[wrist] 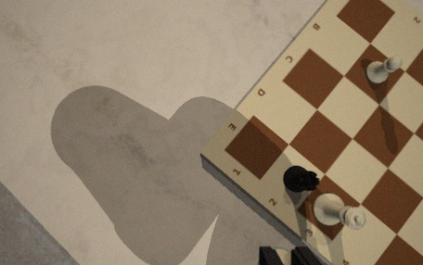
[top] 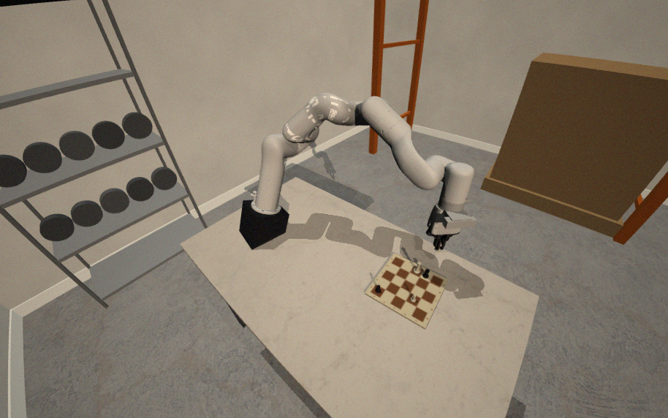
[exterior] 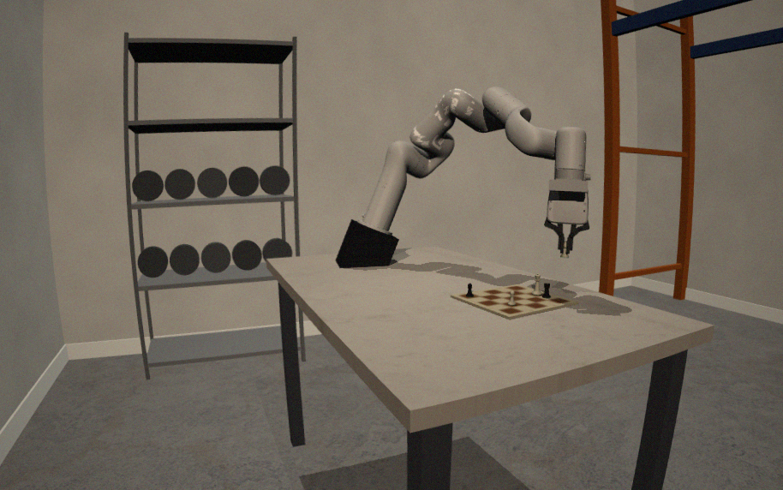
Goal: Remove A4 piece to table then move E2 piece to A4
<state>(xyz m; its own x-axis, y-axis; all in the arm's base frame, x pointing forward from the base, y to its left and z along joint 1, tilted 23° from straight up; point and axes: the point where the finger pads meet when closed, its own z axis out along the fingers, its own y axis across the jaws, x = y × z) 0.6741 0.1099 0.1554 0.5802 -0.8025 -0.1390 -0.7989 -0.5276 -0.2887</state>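
The small chessboard (top: 419,313) (exterior: 508,312) (wrist: 320,139) lies on the table (top: 320,320) (exterior: 433,346) (wrist: 116,56). A black piece (top: 426,272) (exterior: 546,290) (wrist: 301,179) stands on E2. A tall white piece (top: 416,267) (exterior: 536,283) (wrist: 334,210) stands beside it on E3, and a white pawn (top: 412,297) (exterior: 511,297) (wrist: 380,69) stands on B2. A black pawn (top: 377,289) (exterior: 469,289) stands at the A edge. My gripper (top: 439,245) (exterior: 564,249) (wrist: 284,255) hangs high beside the board's E edge. It is shut on a small white piece (exterior: 564,254), mostly hidden by the fingers.
The arm's black base (top: 263,223) (exterior: 365,249) stands at the table's far end. Off the table are a grey shelf rack with dark discs (top: 88,147) (exterior: 211,182), an orange ladder (top: 376,74) (exterior: 609,144) and a slanted brown panel (top: 576,137).
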